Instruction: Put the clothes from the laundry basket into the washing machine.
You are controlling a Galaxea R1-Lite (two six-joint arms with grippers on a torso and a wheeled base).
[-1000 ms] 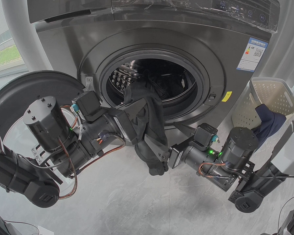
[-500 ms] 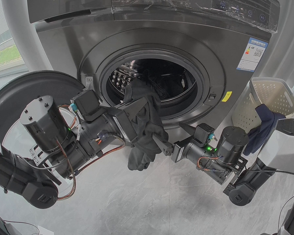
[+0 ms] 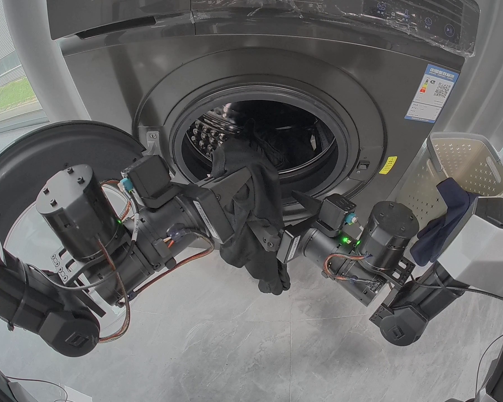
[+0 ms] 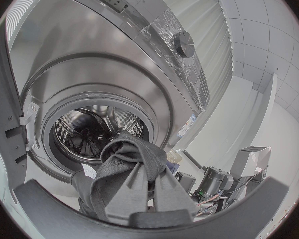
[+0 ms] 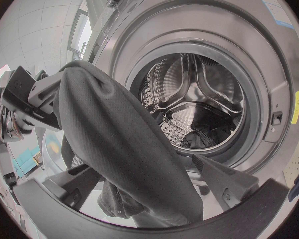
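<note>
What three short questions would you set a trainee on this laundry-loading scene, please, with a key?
1. Which pincer is shut on the black garment? A) left B) right
2. True or false: dark clothes already lie in the washing machine drum.
3. Fill in: the navy cloth hangs out of the ____.
Key: 1 A, the left pincer; 2 true; 3 laundry basket.

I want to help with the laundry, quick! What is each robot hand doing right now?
Left hand: closed, holding the black cloth.
Right hand: open; the cloth drapes across it, not pinched.
</note>
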